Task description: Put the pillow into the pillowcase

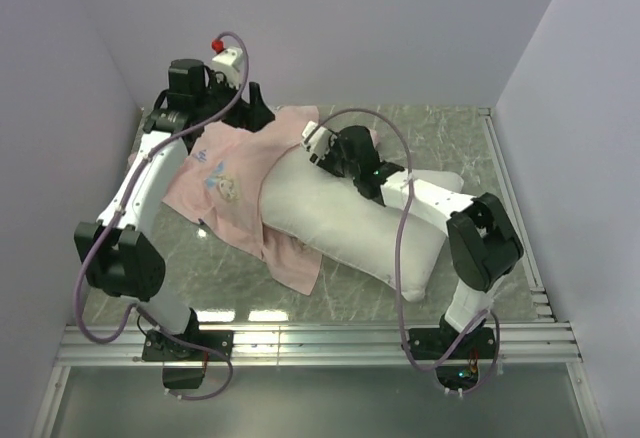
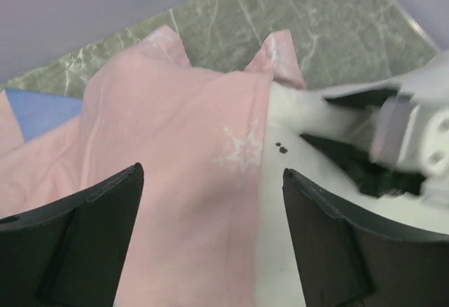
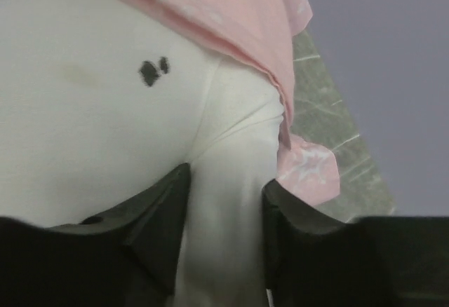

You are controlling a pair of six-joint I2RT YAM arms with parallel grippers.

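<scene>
Pink pillowcase (image 1: 235, 183) over white pillow (image 1: 345, 226), marble table (image 1: 440, 138) beneath.

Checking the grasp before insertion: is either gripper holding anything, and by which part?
Neither: the right gripper is opening around a raised fold of the pillow, just beside the pillowcase edge. The left gripper is open, holding nothing.

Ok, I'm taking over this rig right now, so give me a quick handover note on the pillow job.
Left gripper: open above the pillowcase, holding nothing.
Right gripper: opening around a fold of the pillow beside the case's edge.
Done: one end of the pillow is covered by the pink case; inside or merely under, unclear.
Left: most of the pillow lies bare; work it in.
</scene>
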